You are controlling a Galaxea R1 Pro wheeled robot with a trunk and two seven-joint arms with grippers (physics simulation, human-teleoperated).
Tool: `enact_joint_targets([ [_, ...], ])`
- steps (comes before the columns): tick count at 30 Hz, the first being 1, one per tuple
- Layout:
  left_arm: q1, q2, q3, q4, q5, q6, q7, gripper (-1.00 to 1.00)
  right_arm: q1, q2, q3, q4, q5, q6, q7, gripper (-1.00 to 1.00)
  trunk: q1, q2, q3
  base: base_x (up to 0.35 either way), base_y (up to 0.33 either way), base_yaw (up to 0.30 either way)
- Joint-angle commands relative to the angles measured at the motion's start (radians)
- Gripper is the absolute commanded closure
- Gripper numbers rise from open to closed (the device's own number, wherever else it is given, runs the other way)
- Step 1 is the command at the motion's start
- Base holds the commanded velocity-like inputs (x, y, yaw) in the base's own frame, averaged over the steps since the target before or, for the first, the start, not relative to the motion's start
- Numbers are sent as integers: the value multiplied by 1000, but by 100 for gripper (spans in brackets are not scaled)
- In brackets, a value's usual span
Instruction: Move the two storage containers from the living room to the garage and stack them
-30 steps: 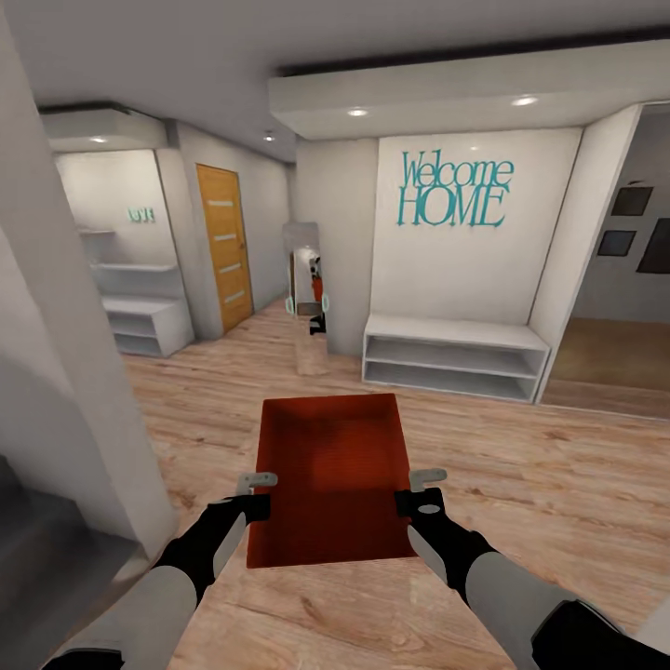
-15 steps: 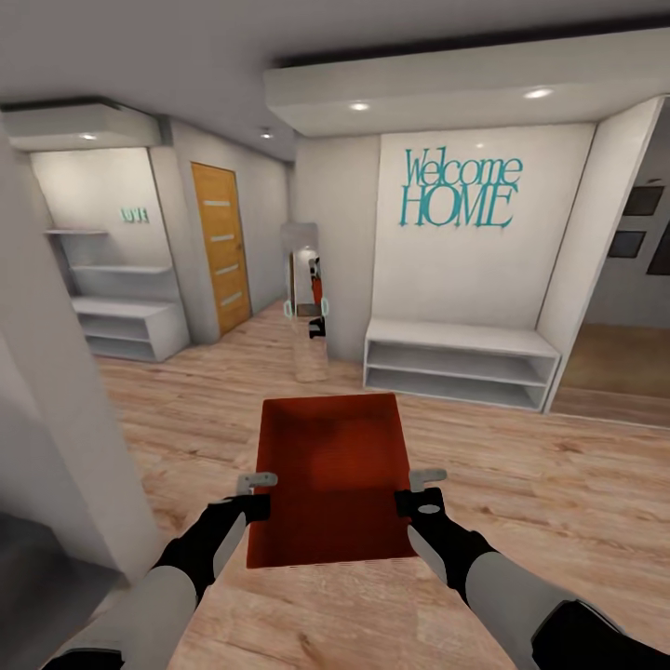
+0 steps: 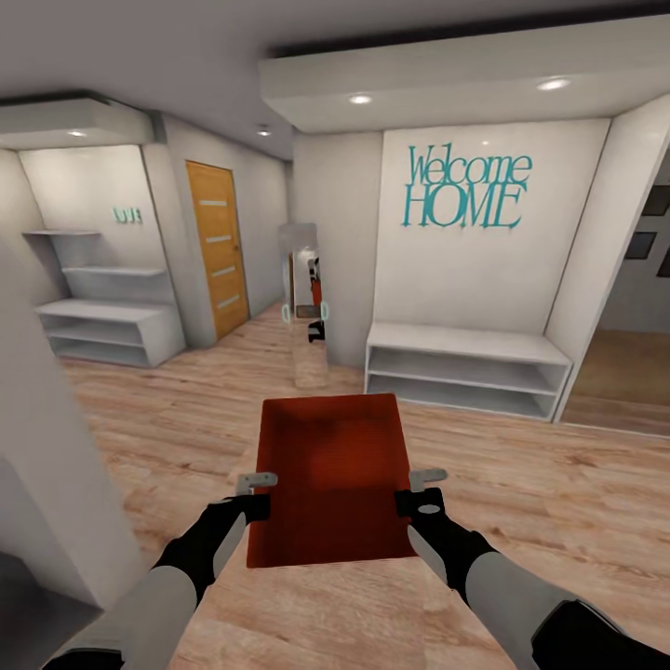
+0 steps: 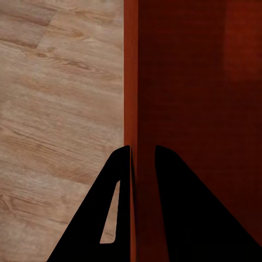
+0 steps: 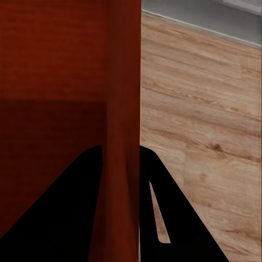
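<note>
An orange-red storage container (image 3: 333,475) hangs level in front of me above light wood plank flooring, held between both arms. My left gripper (image 3: 257,493) is shut on its left wall, and in the left wrist view the two dark fingers straddle that wall (image 4: 132,109). On the opposite side my right gripper (image 3: 421,490) is shut on the right wall, which the right wrist view shows pinched between the fingers (image 5: 124,109). The container (image 5: 54,82) is empty inside. This is a hallway, not the garage.
Ahead stands a white wall with teal "Welcome HOME" lettering (image 3: 465,191) above a low white shelf bench (image 3: 465,368). A tall mirror (image 3: 307,312) leans at a corner, an orange wooden door (image 3: 216,247) lies beyond. White shelving (image 3: 102,326) sits at the left, a white wall edge (image 3: 46,484) close by.
The whole view has shifted: the near left wall slid out toward the left edge and the bench and lettering drew closer, so the camera has moved forward. The container and both grippers keep their hold.
</note>
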Motion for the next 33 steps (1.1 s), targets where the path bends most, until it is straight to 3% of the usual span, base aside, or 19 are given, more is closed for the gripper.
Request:
enact_joint_targets([
  [1,1,1,-13,1,16,6,11,100,-2,-1,-9,-5,18,7,-8,100,1,-1,-1,323,0,0],
  [33,1,1,-13,1,16,6,11,100,-3,-1,-9,-5,19,8,-8,100,1,-1,-1,323,0,0],
])
